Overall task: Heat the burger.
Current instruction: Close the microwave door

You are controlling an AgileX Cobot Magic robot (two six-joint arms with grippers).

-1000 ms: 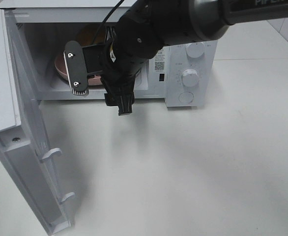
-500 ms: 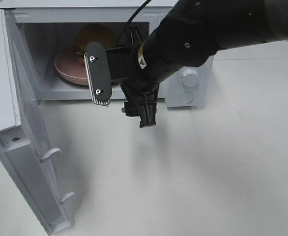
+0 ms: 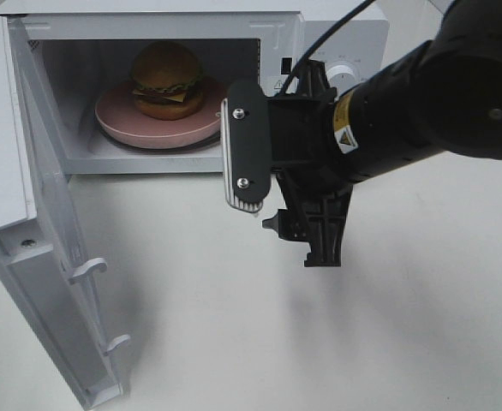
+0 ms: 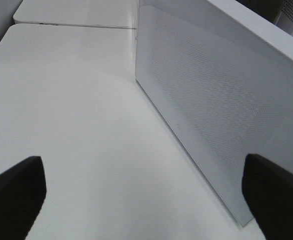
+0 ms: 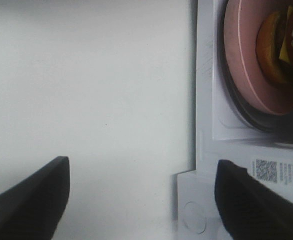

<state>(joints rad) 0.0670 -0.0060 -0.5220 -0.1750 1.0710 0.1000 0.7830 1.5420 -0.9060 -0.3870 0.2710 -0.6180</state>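
Since the heating cannot start until the oven is closed, the layout reads as a load just finished. On the white table (image 3: pixel 362 342), the microwave (image 3: pixel 148 27) sits toward 11 o'clock in the high view. Its door (image 3: pixel 37 282) is swung wide toward 8 o'clock, leaving the cavity open for reaching in.

From 3 o'clock the right gripper (image 3: pixel 281 184) hangs outside the oven mouth, at about 4 o'clock from the cavity. Its jaws are spread wide and hold nothing, so the load is released.

The left gripper (image 4: pixel 144 200) is likewise spread and empty. It faces the door's perforated outer panel (image 4: pixel 221 115), probably placed to push it shut, though its wrist view does not show how near it is.

Inside, the pink plate (image 3: pixel 122 124) lies flat on the turntable. The burger (image 3: pixel 166 79) stands upright on it, toward 12 o'clock of the plate.
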